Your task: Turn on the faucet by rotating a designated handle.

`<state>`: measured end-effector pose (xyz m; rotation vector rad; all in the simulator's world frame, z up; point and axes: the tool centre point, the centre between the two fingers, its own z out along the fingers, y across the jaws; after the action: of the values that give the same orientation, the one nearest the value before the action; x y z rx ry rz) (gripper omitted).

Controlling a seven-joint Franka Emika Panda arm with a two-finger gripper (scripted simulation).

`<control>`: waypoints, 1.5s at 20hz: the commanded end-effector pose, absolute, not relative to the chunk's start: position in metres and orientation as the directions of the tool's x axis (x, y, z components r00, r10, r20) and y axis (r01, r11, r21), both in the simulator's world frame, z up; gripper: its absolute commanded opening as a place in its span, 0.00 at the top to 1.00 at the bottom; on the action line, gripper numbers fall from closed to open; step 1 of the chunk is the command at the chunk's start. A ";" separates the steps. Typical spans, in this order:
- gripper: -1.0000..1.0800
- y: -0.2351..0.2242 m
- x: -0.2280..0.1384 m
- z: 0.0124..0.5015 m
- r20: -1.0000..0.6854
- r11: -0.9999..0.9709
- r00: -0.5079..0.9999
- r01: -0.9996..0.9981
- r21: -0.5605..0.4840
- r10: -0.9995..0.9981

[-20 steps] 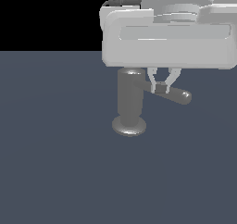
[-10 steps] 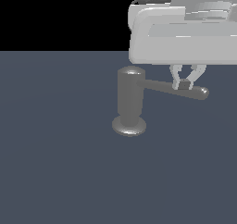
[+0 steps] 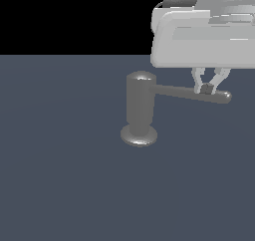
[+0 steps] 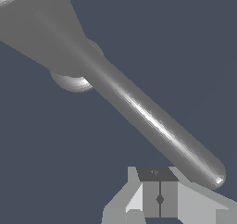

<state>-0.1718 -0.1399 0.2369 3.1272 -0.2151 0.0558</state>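
**Faucet upright, handle swung out sideways**

The faucet (image 3: 140, 110) is a dull grey metal cylinder with a domed top, standing upright on a wider round disc foot on the dark floor. Its handle (image 3: 191, 93), a long thin grey rod with a rounded end, projects from the cylinder's upper part toward the exterior view's right, seemingly tilted slightly downward, though the angle is hard to judge.
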 end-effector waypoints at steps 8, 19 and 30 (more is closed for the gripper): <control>1.00 -0.162 -0.148 0.232 0.027 -0.991 0.991 -0.133 0.005 -0.133; 1.00 -0.190 -0.124 0.229 0.018 -0.990 0.990 -0.139 0.004 -0.139; 1.00 -0.218 -0.101 0.225 0.009 -0.989 0.989 -0.145 0.002 -0.145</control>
<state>-0.0963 -0.2070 0.2371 3.1294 -0.2016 0.0509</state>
